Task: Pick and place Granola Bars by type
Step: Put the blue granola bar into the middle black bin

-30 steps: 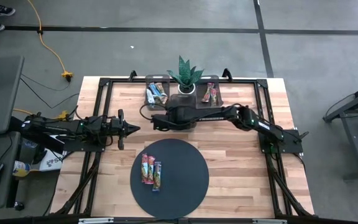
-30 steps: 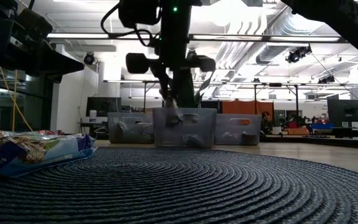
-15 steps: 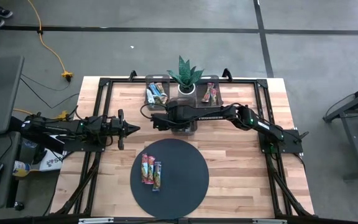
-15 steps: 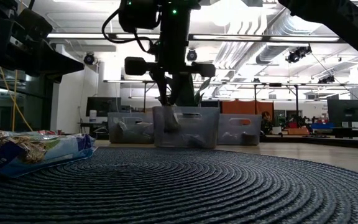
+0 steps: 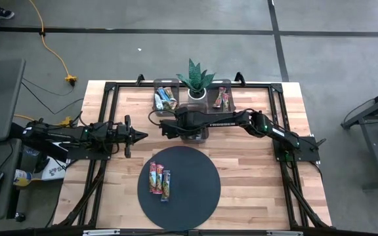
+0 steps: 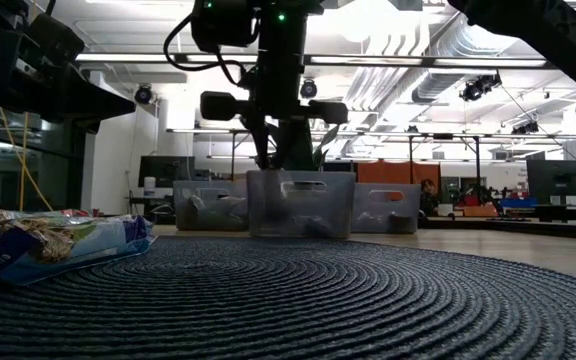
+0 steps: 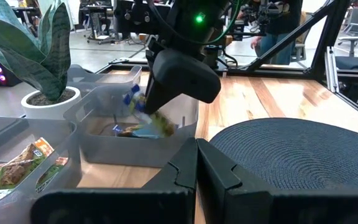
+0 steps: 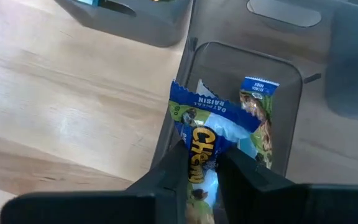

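A blue granola bar (image 8: 205, 127) sits between the fingers of my right gripper (image 8: 202, 163), which hangs over the middle grey bin (image 7: 104, 155) at the table's far centre. Another bar (image 8: 260, 115) lies on that bin's floor. Three more bars (image 5: 159, 180) lie side by side on the dark round mat (image 5: 195, 190). The far left bin (image 5: 165, 98) and far right bin (image 5: 223, 98) each hold bars. My left gripper (image 5: 142, 136) waits shut and level at the table's left, touching nothing. My right gripper pinches the blue bar by one end (image 8: 199, 163) between its two fingers. The fingers slant down from the table's right side and lie along the bar. The bar hangs below them with its free end (image 7: 135, 102) inside the bin, clear of the bar on the floor.
A potted plant (image 5: 195, 82) stands between the two far bins, right behind the middle bin. The black frame rail (image 5: 110, 88) runs round the table. Bare wood lies right of the mat (image 5: 254, 170).
My right gripper has turned a little at the wrist while staying over the middle bin. The blue bar has swung with it and hangs lower inside the bin than a second ago.
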Available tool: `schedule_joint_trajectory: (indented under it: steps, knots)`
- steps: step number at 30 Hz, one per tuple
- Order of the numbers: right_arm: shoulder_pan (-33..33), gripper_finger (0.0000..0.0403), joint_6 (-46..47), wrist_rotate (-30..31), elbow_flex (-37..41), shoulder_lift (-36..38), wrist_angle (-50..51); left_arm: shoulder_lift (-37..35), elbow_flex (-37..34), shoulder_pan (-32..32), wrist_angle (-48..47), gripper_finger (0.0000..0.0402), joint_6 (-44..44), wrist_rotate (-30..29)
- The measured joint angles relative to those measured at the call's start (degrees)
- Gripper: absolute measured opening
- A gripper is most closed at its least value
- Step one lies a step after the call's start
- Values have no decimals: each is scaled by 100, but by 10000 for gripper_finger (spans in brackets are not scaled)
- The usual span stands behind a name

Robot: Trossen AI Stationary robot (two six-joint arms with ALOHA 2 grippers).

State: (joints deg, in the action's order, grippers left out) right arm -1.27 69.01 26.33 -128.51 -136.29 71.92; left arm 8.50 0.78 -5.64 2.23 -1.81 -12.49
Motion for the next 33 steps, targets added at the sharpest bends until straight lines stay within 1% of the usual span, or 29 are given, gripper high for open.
schedule_joint_trajectory:
  steps: [7,12,17,22,30,33]
  knots:
    - [-3,136,0,-55,0,0,3,0,0,1,0,1,-1,0]
    - [-3,163,-8,-107,0,2,4,-1,1,2,-2,1,1,0]
    - [17,167,-404,-61,-1,189,-110,1,1,1,-3,1,-1,0]
    - [106,168,-688,-36,-11,539,-377,2,2,2,9,1,0,0]
    - [532,168,-984,-130,-11,1045,-1449,-1,-1,2,14,1,1,0]
    - [697,168,-1087,-432,-11,1125,-1981,0,1,1,9,1,-1,0]
